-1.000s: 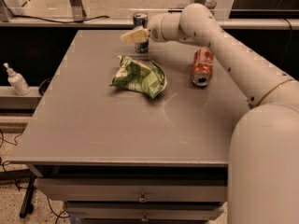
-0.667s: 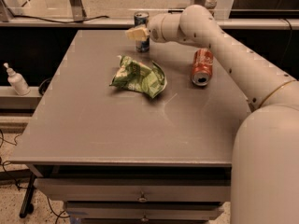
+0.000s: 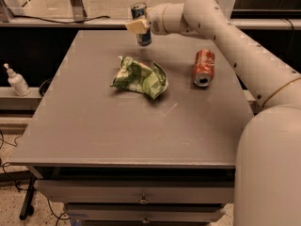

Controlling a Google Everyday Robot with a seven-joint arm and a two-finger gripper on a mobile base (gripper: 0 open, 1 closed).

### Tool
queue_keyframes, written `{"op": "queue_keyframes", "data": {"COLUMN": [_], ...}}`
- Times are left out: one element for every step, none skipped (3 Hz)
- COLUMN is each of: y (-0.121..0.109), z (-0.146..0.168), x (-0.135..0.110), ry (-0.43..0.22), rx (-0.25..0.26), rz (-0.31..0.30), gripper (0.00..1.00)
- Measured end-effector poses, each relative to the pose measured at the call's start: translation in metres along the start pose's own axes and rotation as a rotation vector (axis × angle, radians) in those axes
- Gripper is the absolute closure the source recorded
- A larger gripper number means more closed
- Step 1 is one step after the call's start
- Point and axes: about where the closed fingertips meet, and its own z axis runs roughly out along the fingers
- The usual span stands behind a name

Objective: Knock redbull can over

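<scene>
The redbull can (image 3: 140, 14) is a slim blue and silver can. It is held upright just above the grey table (image 3: 117, 126), near its far edge, left of centre. My gripper (image 3: 137, 26), at the end of the white arm (image 3: 211, 18) that reaches in from the right, is closed around the can at mid-height and covers part of it. The can's base (image 3: 144, 41) shows below the gripper.
An orange-red soda can (image 3: 203, 67) lies on its side at the right of the table. A crumpled green chip bag (image 3: 139, 77) lies in the middle, just in front of the redbull can. A white pump bottle (image 3: 17, 80) stands off the table at the left.
My gripper has moved a little right and up, with the redbull can. The can shows slightly higher in the view and is still upright. The soda can and chip bag have not moved.
</scene>
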Motion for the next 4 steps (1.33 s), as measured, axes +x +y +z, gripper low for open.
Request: {"op": "queue_keyframes", "data": {"y": [0.009, 0.021, 0.032, 0.044], "z": [-0.005, -0.021, -0.055, -0.094], "x": [-0.025, -0.041, -0.044, -0.04], "ry": [0.035, 0.095, 0.183, 0.279], "rx": [-0.054, -0.119, -0.146, -0.157], "rz": [-0.071, -0.134, -0.191, -0.219], "gripper": [1.0, 1.0, 1.0, 1.0]}}
